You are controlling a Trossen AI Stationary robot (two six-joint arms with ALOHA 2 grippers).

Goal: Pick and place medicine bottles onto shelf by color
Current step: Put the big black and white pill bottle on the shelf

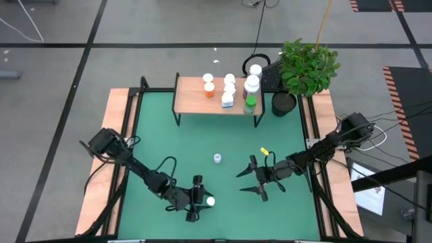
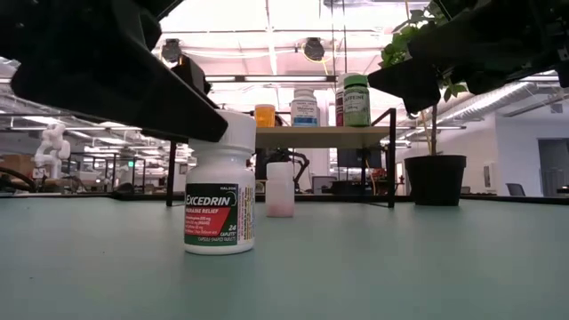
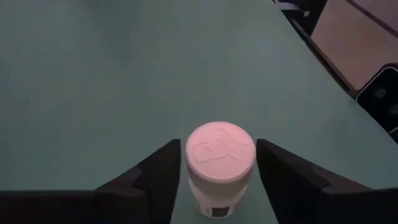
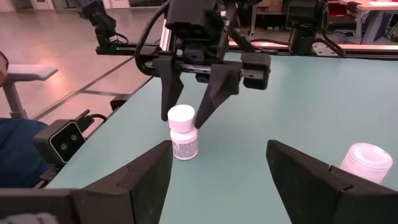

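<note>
A white Excedrin bottle (image 2: 220, 200) with a white cap stands upright on the green table near its front edge (image 1: 211, 201). My left gripper (image 1: 206, 200) is open. It points slanting down, with one finger (image 3: 158, 180) on each side of the bottle's cap (image 3: 221, 150) and narrow gaps between. My right gripper (image 1: 243, 182) is open and empty, to the right of the bottle. A small pale-pink bottle (image 1: 217, 158) stands alone mid-table. The wooden shelf (image 1: 196, 98) at the far edge carries several bottles, among them orange (image 1: 210, 89), blue-labelled (image 1: 228, 100) and green (image 1: 250, 102).
A black plant pot (image 1: 284, 103) with a leafy plant stands right of the shelf. A small yellow item (image 1: 264, 151) is on the cable of my right gripper. Wooden strips (image 1: 118, 135) edge the table left and right.
</note>
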